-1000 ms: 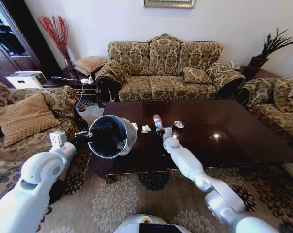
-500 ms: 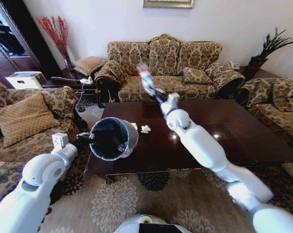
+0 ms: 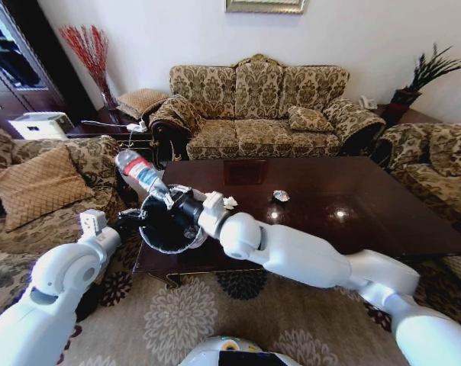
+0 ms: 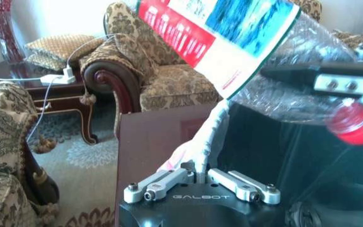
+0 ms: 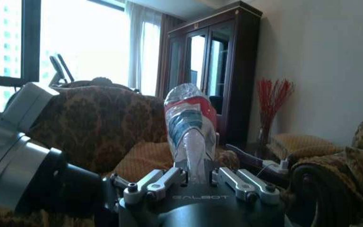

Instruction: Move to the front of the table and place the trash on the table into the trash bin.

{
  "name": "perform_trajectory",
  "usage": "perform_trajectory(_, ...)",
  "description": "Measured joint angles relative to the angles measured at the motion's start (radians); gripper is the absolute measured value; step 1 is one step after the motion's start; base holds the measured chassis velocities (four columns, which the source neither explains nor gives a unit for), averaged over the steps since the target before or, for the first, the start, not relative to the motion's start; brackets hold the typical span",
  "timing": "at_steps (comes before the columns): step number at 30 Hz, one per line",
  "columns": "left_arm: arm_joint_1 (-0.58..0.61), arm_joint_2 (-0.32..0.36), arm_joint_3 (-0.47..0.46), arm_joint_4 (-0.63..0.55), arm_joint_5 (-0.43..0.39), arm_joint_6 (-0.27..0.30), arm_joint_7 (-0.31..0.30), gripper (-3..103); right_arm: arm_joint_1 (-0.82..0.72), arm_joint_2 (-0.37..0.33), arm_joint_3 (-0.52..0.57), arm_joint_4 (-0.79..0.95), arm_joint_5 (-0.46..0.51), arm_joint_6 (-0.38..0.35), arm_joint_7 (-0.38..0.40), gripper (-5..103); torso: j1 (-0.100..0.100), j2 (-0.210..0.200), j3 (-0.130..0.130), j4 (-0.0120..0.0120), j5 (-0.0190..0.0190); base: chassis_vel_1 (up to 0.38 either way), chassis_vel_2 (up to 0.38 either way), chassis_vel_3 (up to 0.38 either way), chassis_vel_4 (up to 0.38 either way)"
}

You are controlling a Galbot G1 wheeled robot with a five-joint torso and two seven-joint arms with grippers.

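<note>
Nearest the robot lies a patterned carpet (image 3: 177, 313) with pale floral medallions, running under the near edge of the table (image 3: 353, 221). At the table's near left corner the left gripper (image 4: 200, 182) is clamped on the bag-lined rim of the trash bin (image 3: 166, 221), holding it tilted with its dark mouth facing the robot. The right arm reaches across from the right, and the right gripper (image 3: 172, 200) sits at the bin's upper rim, closed on the neck end of the clear plastic bottle (image 3: 139, 172). The bottle, with its red and blue label, slants up and to the left, its body above and outside the bin's mouth.

On the glossy dark tabletop a white paper wad (image 3: 230, 202) lies just beside the right forearm, and a silvery crumpled wrapper (image 3: 281, 196) sits farther right, near the square inlay (image 3: 244, 171). The rest of the surface, out to the right edge, is bare.

A patterned sofa (image 3: 261, 107) stands beyond the far edge of the table, an armchair with a tan cushion (image 3: 40, 183) close on the left, another seat (image 3: 436, 164) on the right. A dark cabinet (image 3: 17, 61) and a vase of red twigs (image 3: 89, 49) fill the far left corner.
</note>
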Motion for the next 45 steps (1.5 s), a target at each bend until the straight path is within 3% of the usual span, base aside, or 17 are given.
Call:
perform_trajectory(8, -0.001, 0.001, -0.005, 0.005, -0.002, 0.000, -0.001, 0, -0.004, -0.007, 0.003, -0.003, -0.012, 0.002, -0.004, 49, 0.000, 0.000, 0.000, 0.0001, 0.0000, 0.000, 0.000, 0.000, 0.000)
perform_trajectory(10, -0.002, 0.004, -0.007, 0.005, -0.003, 0.000, -0.001, 0, -0.005, -0.010, 0.004, -0.001, -0.011, 0.002, -0.004, 49, 0.000, 0.000, 0.000, 0.0001, 0.0000, 0.000, 0.000, 0.000, 0.000)
perform_trajectory(12, -0.002, 0.009, -0.010, 0.003, -0.005, 0.000, -0.001, 0, -0.012, -0.023, 0.008, 0.008, -0.010, 0.003, -0.004, 60, 0.000, 0.000, 0.000, 0.0001, 0.0001, 0.000, 0.000, 0.000, 0.000)
perform_trajectory(13, -0.002, 0.009, -0.010, 0.003, -0.005, 0.000, -0.001, 0, -0.012, -0.023, 0.008, 0.008, -0.010, 0.003, -0.004, 60, 0.000, 0.000, 0.000, 0.0001, 0.0001, 0.000, 0.000, 0.000, 0.000)
perform_trajectory(17, -0.002, 0.009, -0.010, 0.001, -0.006, 0.000, -0.001, 0, -0.021, -0.044, 0.018, 0.034, -0.011, 0.004, -0.003, 82, 0.000, 0.000, 0.000, 0.0000, 0.0001, 0.000, 0.000, 0.000, 0.000)
perform_trajectory(20, -0.001, 0.009, -0.009, 0.001, -0.006, 0.000, -0.001, 0, -0.024, -0.052, 0.026, 0.040, -0.012, 0.005, -0.003, 87, 0.000, 0.000, 0.000, 0.0001, 0.0000, 0.000, 0.000, 0.000, 0.000)
perform_trajectory(23, 0.000, 0.009, -0.009, 0.001, -0.005, 0.000, -0.001, 0, -0.028, -0.063, 0.054, 0.047, -0.014, 0.006, -0.003, 99, 0.000, 0.000, 0.000, 0.0001, 0.0001, 0.000, 0.000, 0.000, 0.000)
perform_trajectory(42, 0.000, 0.011, -0.005, -0.008, -0.004, 0.000, 0.000, 0, -0.054, -0.105, 0.105, 0.042, -0.019, 0.010, -0.014, 100, 0.000, 0.000, 0.000, 0.0003, 0.0001, 0.000, 0.000, 0.000, 0.000)
perform_trajectory(45, 0.000, 0.014, -0.007, -0.010, -0.004, 0.000, 0.001, 0, -0.056, -0.099, 0.158, 0.023, -0.015, 0.004, 0.022, 100, 0.000, 0.000, 0.000, 0.0002, 0.0001, 0.000, 0.000, 0.000, 0.000)
